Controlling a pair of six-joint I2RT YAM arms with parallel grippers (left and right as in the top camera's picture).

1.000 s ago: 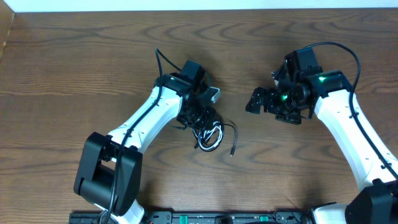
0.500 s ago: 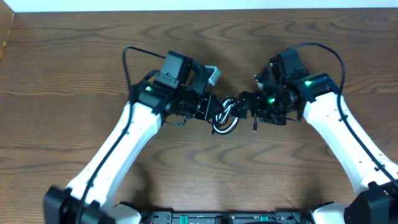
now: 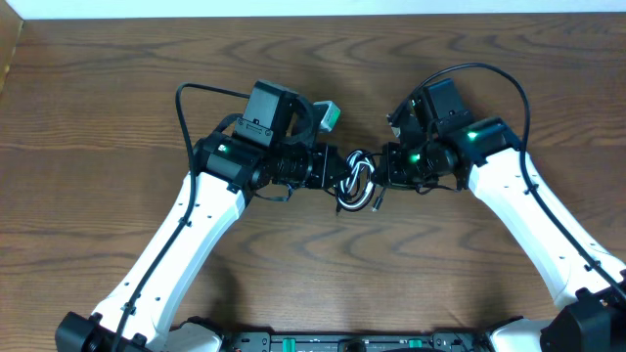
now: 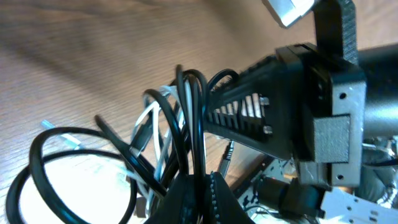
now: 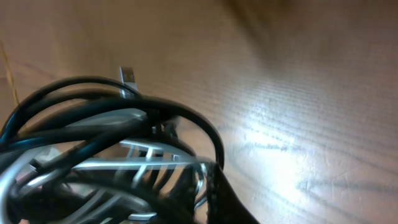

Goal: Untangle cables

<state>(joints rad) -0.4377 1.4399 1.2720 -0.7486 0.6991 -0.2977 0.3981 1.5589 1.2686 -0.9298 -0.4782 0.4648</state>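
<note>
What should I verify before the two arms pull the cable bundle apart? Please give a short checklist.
1. Left fingers shut on the cable bundle: ok, black cords are pinched.
2. Right fingers shut at the bundle: ok.
3. Each arm holds a different cord: cannot tell, the loops overlap.
4. Cords already separated: not ok, black and white loops are knotted together.
5. Arms not touching each other: ok, the bundle lies between them.
</note>
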